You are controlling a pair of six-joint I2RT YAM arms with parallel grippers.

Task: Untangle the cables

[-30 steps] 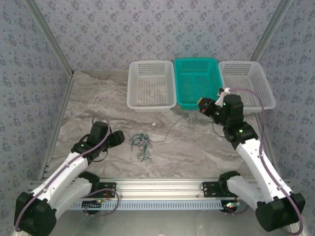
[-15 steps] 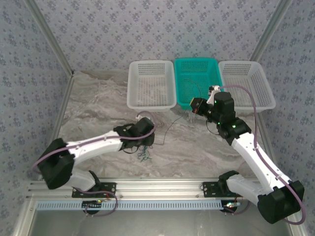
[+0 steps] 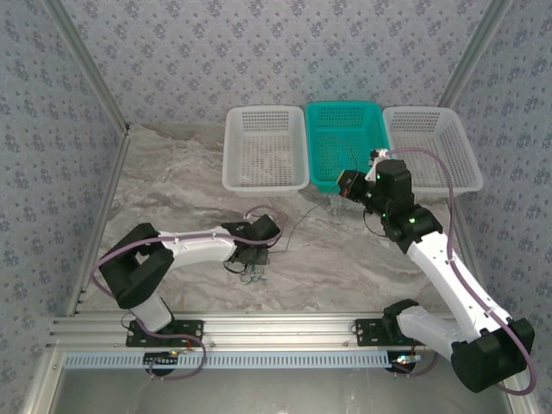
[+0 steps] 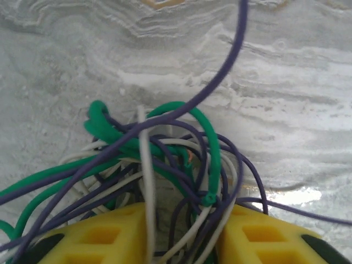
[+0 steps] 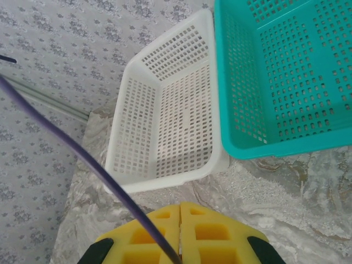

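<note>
cables [image 4: 165, 159]: green, purple and white knot, 7 o'clock of table [image 3: 172, 190] centre.
purple strand [image 5: 104, 181]: drawn toward 2 o'clock.
right gripper [image 5: 180, 212]: pinched closed on it.
left gripper [image 4: 184, 225]: parted, straddling knot, gripping nothing.
progress: early, judged; knot largely intact.

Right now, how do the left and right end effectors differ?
The left end effector is open, tangled cables between its fingers; the right end effector is shut on one purple cable. The left is low over the table; the right is near the teal basket. Both have yellow fingers.
</note>
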